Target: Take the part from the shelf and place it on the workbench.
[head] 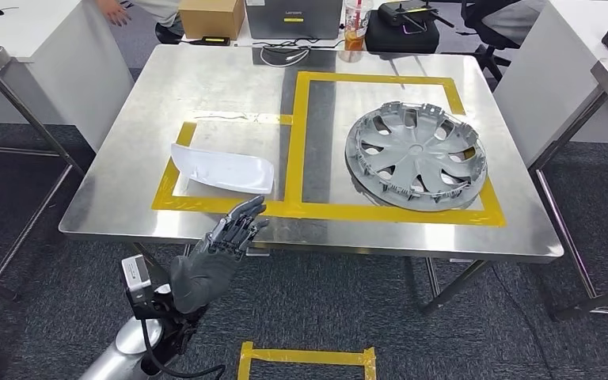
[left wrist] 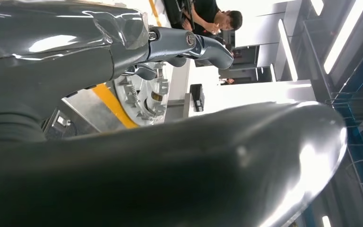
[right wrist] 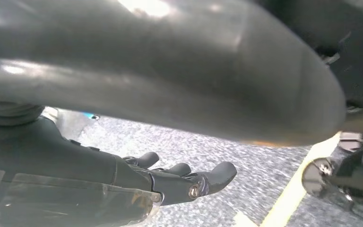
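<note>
Head view: left hand [head: 233,229] sits at the near edge of the brushed-steel surface [head: 229,87], fingers spread and extended, holding nothing.
Part location: white glossy moulded plastic shell part [head: 222,168] lies flat on the surface inside the smaller yellow-tape rectangle [head: 176,168]; looks already placed.
Key relation: part is just beyond the left fingertips, forward and slightly to the robot's left; small gap, no contact visible.
Long axis: runs roughly left-right across the surface, tilted a little, wider end toward the right.
Nearer hand: left by far; right hand [right wrist: 179,182] hangs low over grey speckled carpet in the right wrist view, fingers loosely extended, nothing in them.
Part shape/material: thin curved shell, smooth, likely light and slippery; raised edge on the left side.
Other item: grey plastic multi-spoke wheel cover [head: 416,154] with clip tabs round the rim, lying in the larger tape rectangle, well apart from the part.
Surface: reflective metal, low friction; part could skid if nudged.
Judgement: release appears done; a straight pull-back of the left hand should avoid touching the part.
</note>
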Robot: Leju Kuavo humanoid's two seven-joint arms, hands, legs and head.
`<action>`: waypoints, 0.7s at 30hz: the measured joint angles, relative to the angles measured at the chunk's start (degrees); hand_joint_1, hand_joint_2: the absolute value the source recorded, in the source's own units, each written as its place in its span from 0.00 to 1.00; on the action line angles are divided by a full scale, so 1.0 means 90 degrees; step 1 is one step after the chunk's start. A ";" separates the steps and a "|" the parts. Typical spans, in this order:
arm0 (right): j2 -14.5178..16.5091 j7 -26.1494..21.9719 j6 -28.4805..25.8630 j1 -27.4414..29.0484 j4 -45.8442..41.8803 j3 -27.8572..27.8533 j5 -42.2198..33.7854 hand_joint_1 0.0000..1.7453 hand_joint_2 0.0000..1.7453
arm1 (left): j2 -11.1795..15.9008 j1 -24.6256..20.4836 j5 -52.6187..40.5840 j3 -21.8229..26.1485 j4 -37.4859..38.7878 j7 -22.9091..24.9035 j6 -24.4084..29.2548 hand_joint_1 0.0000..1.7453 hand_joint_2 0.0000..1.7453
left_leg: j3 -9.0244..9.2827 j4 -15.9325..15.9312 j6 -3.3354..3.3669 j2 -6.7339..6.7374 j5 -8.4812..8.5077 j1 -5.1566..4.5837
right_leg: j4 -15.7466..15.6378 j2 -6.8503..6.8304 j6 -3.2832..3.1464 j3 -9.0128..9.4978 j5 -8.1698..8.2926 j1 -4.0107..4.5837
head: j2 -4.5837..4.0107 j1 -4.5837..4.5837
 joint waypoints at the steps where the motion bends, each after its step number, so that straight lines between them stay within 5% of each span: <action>1: -0.0001 0.0000 -0.0002 0.0001 0.0000 0.0001 0.0005 0.00 0.00 | 0.0001 0.0000 -0.0001 0.0000 0.0005 0.0001 -0.0001 0.00 0.00 | -0.0054 0.0018 -0.0007 -0.0001 0.0030 -0.0004 | -0.0067 0.0000 0.0046 0.0101 0.0018 -0.0004 | -0.0001 0.0001; 3: -0.0007 0.0000 -0.0007 -0.0008 0.0000 0.0001 0.0013 0.00 0.00 | 0.0002 0.0000 -0.0008 0.0000 0.0011 0.0000 -0.0002 0.00 0.00 | -0.0153 0.0094 -0.0031 -0.0003 0.0065 -0.0005 | -0.0898 -0.0002 0.0144 0.0652 0.0244 -0.0019 | 0.0000 0.0005; 5: -0.0008 0.0000 -0.0010 -0.0028 0.0000 0.0002 0.0016 0.00 0.00 | 0.0005 -0.0001 -0.0018 0.0002 0.0011 -0.0004 -0.0001 0.00 0.00 | -0.0243 0.0190 -0.0075 -0.0002 0.0078 -0.0031 | -0.1613 0.0008 0.0115 0.1069 0.0414 -0.0009 | 0.0001 0.0004; 10: 0.0004 0.0000 -0.0001 -0.0039 0.0002 0.0015 0.0018 0.00 0.00 | 0.0030 0.0012 -0.0041 0.0010 0.0012 -0.0030 0.0001 0.00 0.00 | -0.0366 0.0353 -0.0255 -0.0016 0.0029 -0.0017 | -0.1730 0.0005 -0.0140 0.1054 0.0557 -0.0015 | -0.0001 -0.0007; 13: 0.0007 0.0000 0.0004 -0.0040 0.0002 0.0024 0.0019 0.00 0.00 | 0.0061 0.0024 -0.0046 0.0015 0.0012 -0.0037 -0.0009 0.00 0.00 | -0.0711 0.1297 -0.0377 -0.0029 -0.0655 0.0050 | -0.1731 -0.0005 -0.0229 0.0970 0.0660 -0.0027 | -0.0001 -0.0033; 15: 0.0004 0.0000 0.0007 -0.0033 0.0003 0.0035 0.0019 0.00 0.00 | 0.0083 0.0059 -0.0053 0.0015 0.0012 -0.0041 -0.0060 0.00 0.00 | -0.0913 0.1989 -0.0415 -0.0029 -0.0983 0.0084 | -0.1724 -0.0003 -0.0228 0.0881 0.0722 -0.0014 | -0.0001 -0.0035; 17: 0.0001 0.0000 0.0010 -0.0029 0.0004 0.0046 0.0019 0.00 0.00 | 0.0095 0.0089 -0.0064 0.0012 0.0009 -0.0044 -0.0156 0.00 0.00 | -0.0670 0.1776 -0.0399 -0.0031 -0.0857 0.0092 | -0.1721 0.0004 -0.0209 0.0816 0.0778 -0.0004 | -0.0001 -0.0036; 19: 0.0006 0.0000 0.0015 -0.0032 0.0002 0.0055 0.0019 0.00 0.00 | 0.0101 0.0088 -0.0068 0.0010 -0.0014 -0.0050 -0.0274 0.00 0.00 | -0.0087 0.0872 -0.0326 -0.0036 -0.0564 0.0077 | -0.1723 0.0010 -0.0173 0.0785 0.0824 0.0007 | -0.0001 -0.0032; 21: 0.0007 0.0000 0.0022 -0.0040 0.0002 0.0060 0.0018 0.00 0.00 | 0.0103 0.0080 -0.0069 0.0006 -0.0049 -0.0062 -0.0389 0.00 0.00 | 0.0239 0.0297 -0.0243 -0.0039 -0.0433 0.0027 | -0.1726 0.0005 -0.0110 0.0763 0.0872 0.0009 | -0.0001 -0.0032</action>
